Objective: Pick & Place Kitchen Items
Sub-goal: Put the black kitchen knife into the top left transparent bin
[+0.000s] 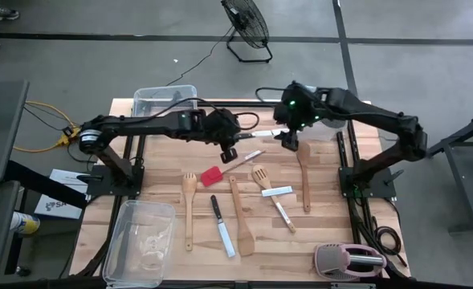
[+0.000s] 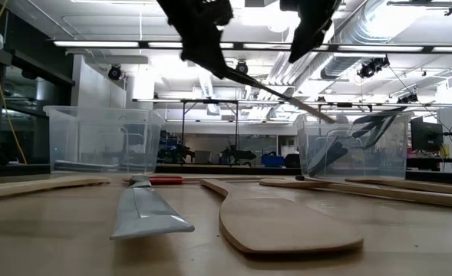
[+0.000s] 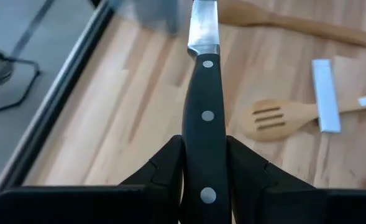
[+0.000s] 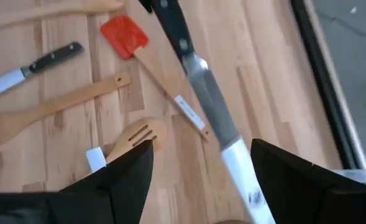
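My left gripper [image 1: 224,132] is above the table's far middle, shut on a black-handled knife [image 3: 205,74]. Its blade [image 1: 268,133] runs toward the table's right. My right gripper [image 1: 288,140] is open at the blade's far part. Its two fingers stand on either side of the blade [image 4: 217,115] and do not touch it. In the low view the knife [image 2: 279,93] hangs in the air between both grippers, sloping down toward the right. My left gripper pinches the knife's black handle [image 3: 205,168] between its two fingers, on the butt half, behind the middle rivet. The fingers lie along the handle, so the knife runs straight out from them toward the table's right. The knife is clear of the table, blade end lower.
On the table below lie a red spatula [image 1: 212,176], a wooden spoon [image 1: 189,205], wooden turners [image 1: 240,217] [image 1: 304,172], a slotted turner [image 1: 260,175] and another knife [image 1: 222,225]. Clear bins stand at the far left [image 1: 164,98] and near left [image 1: 140,241]. A pink-and-grey toaster [image 1: 348,261] is near right.
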Controlling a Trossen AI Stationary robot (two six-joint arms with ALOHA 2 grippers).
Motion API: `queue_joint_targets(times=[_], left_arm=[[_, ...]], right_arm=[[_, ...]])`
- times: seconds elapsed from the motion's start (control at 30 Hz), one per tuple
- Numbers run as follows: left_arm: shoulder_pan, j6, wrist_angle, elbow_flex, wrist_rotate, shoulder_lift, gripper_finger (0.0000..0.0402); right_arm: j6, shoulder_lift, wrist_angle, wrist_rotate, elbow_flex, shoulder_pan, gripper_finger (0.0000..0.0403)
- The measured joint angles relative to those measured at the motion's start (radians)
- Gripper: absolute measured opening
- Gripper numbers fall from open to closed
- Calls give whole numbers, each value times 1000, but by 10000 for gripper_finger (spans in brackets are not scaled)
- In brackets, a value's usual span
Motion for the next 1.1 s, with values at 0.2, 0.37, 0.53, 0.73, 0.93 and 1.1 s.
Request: queue_joint_targets(times=[0.2, 0.37, 0.53, 0.73, 0.93, 1.1], left_arm=[[0, -8, -54, 0, -42, -59, 84], [0, -14, -98, 0, -75, -95, 84], [-1, -33, -195, 2, -98, -134, 84], [-1, -86, -301, 2, -107, -194, 84], [-1, -161, -452, 2, -201, -270, 84], [0, -253, -558, 2, -325, -348, 84]], right_arm=[[0, -56, 0, 45, 0, -42, 261], [0, -93, -1, 59, 0, -78, 261], [-3, -106, -4, 50, 0, -114, 261], [-22, -105, -7, 46, 0, -143, 261], [-37, -104, -5, 47, 0, -160, 261], [-38, -104, 9, 48, -1, -184, 261]])
